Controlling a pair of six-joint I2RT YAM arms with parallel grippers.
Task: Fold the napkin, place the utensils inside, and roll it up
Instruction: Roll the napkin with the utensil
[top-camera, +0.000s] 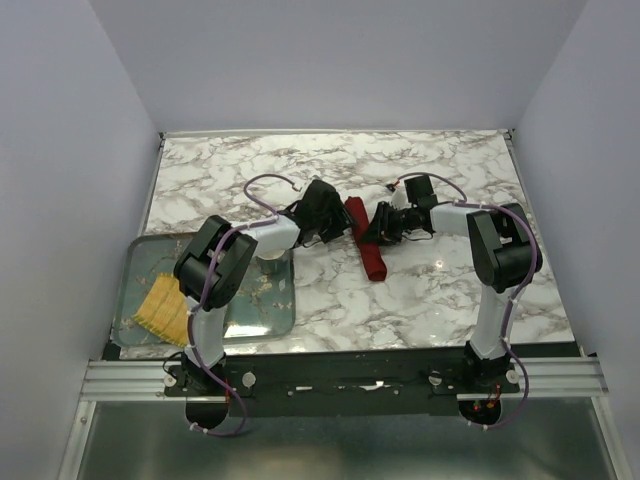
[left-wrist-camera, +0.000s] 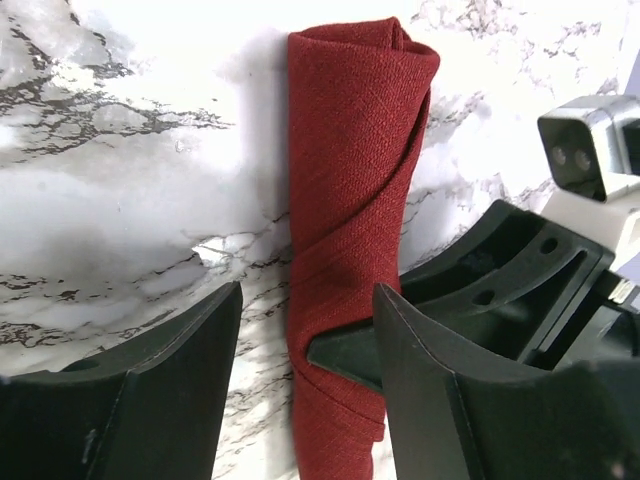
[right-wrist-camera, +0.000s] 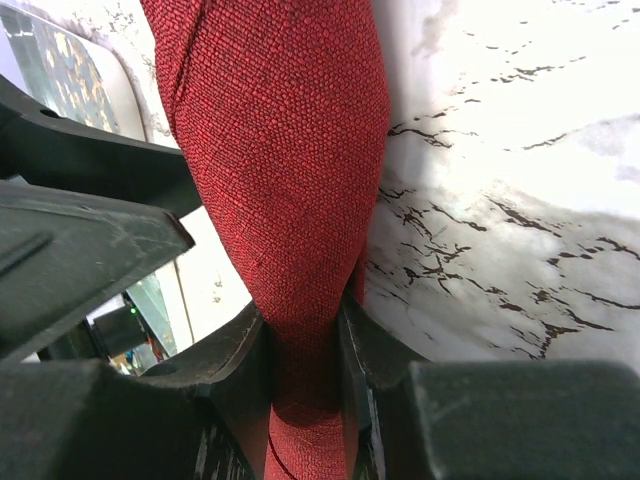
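The dark red napkin (top-camera: 366, 246) lies rolled into a slim tube on the marble table (top-camera: 440, 170), running from far to near. My right gripper (top-camera: 381, 229) is shut on the napkin (right-wrist-camera: 285, 150) near its middle, and the cloth is pinched thin between the right gripper's (right-wrist-camera: 303, 320) jaws. My left gripper (top-camera: 338, 224) stands open on the roll's other side. In the left wrist view the roll (left-wrist-camera: 350, 180) runs between the left gripper's (left-wrist-camera: 308, 300) wide jaws, with marble showing beside it. One right fingertip (left-wrist-camera: 345, 358) presses the cloth there. The utensils are hidden.
A glass-like tray (top-camera: 140, 260) sits at the table's near left, with a yellow woven mat (top-camera: 165, 308) lying in it. The tray's edge (right-wrist-camera: 60, 70) also shows in the right wrist view. Grey walls enclose the table on three sides.
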